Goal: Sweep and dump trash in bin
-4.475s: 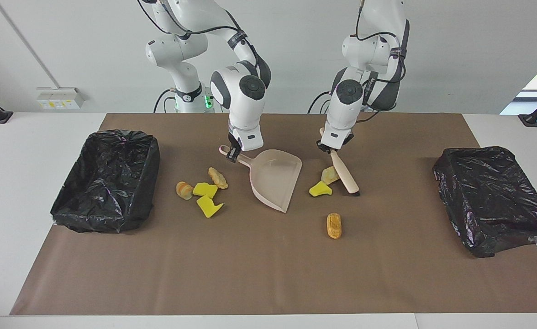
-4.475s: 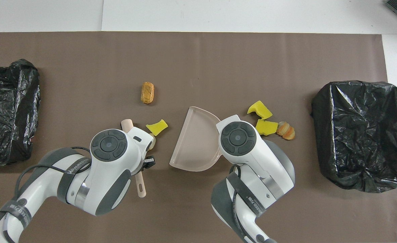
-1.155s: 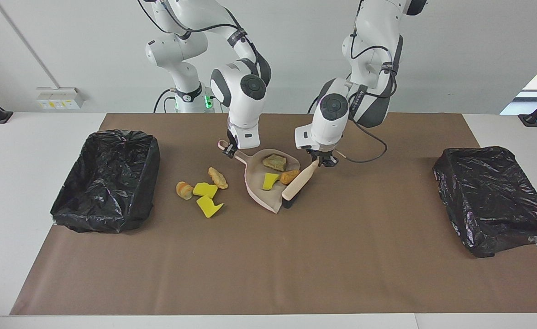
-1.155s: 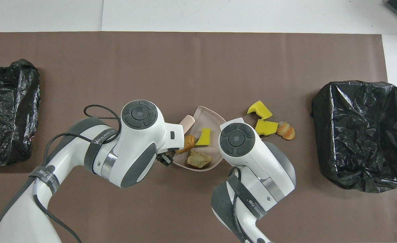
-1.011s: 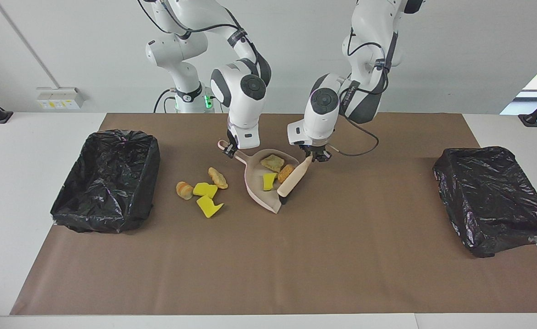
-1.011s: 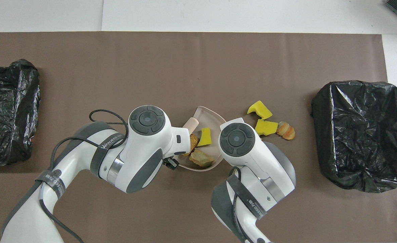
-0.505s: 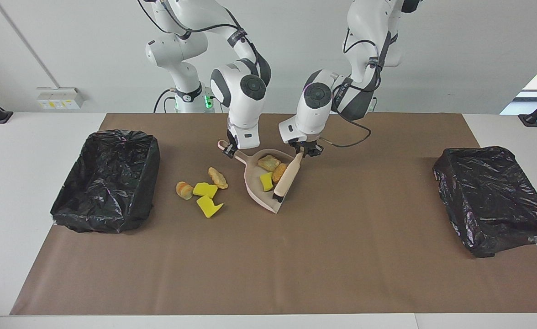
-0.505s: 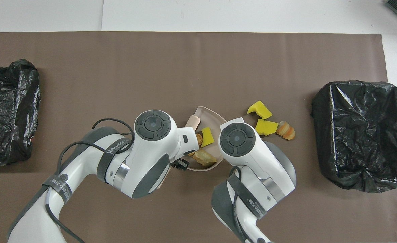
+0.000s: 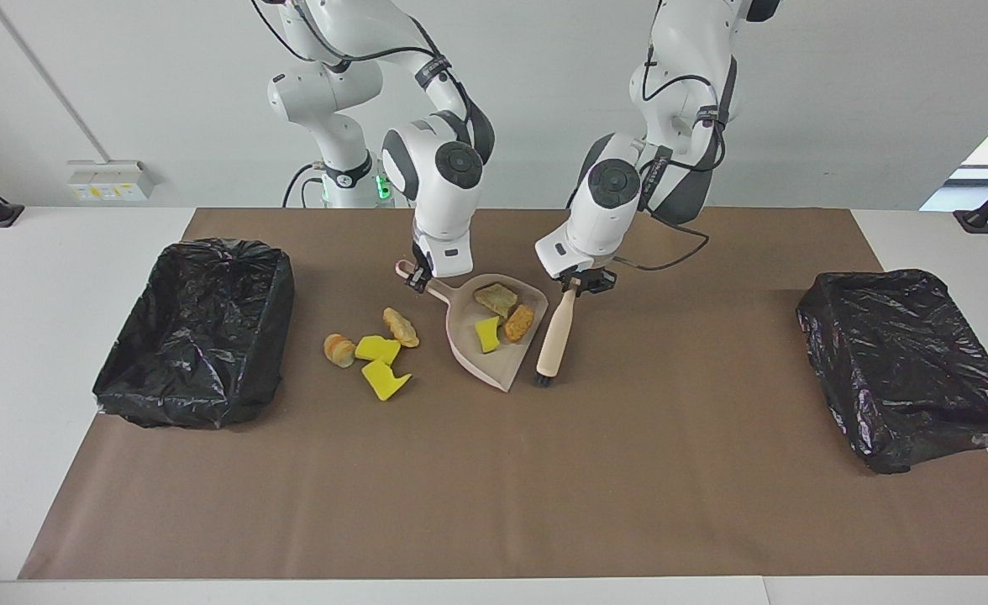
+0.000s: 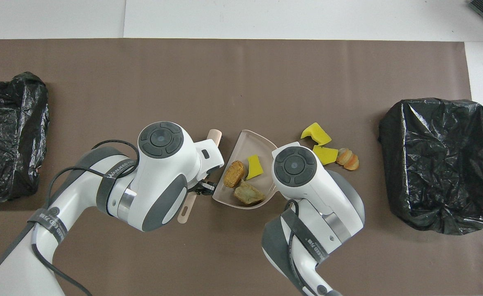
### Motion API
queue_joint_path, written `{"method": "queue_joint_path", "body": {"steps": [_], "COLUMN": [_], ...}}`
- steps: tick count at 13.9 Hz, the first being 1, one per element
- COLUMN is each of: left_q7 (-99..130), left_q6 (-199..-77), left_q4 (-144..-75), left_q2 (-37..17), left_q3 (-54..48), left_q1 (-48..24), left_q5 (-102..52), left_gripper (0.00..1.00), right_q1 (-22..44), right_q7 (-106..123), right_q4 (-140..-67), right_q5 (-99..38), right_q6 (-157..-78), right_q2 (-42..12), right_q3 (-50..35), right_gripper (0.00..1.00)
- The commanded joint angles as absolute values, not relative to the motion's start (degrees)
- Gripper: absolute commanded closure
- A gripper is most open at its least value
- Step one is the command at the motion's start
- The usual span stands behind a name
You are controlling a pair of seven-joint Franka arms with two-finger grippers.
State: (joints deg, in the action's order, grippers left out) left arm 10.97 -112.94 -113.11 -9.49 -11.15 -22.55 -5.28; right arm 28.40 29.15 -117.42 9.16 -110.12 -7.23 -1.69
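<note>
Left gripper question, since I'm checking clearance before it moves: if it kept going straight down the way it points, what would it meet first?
The left gripper points down, shut on the brush handle. Straight on, it would likely meet the brown mat beside the dustpan; the gap to the pan's edge is hard to judge.

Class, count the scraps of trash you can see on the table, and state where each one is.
7. Three lie in the dustpan: lumps, wedge. Four lie on the mat beside it toward the right arm's end: lumps, wedges. None seems hidden.
</note>
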Motion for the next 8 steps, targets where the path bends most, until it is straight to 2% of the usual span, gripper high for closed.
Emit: {"method": "queue_joint_path", "body": {"steps": [1, 5, 8], "left_q7": [17.3, 19.4, 26.8], "left_q6": [-112.9, -108.6, -109.6], "left_q4": [-116.3, -117.8, -126.4], "left_q2": [-5.4, 1.3, 9.2], "left_q3": [-11.3, -11.4, -11.6], "left_q1": [-22.3, -20.6, -22.6], "left_q5": [-5.7, -5.7, -5.7], "left_gripper": [1.0, 1.0, 1.0], "right_q1": [27.0, 26.3, 25.1], "right_q7": [30.8, 30.8, 30.7], "right_q4": [-118.7, -117.3, -116.5], "right_q5": [9.5, 8.6, 7.6], "right_q6": [-110.9, -113.1, -115.1], "right_q2": [-6.4, -6.1, -5.3], "right_q3": [-2.1, -2.1, -2.1], "right_gripper": [1.0, 1.0, 1.0]}}
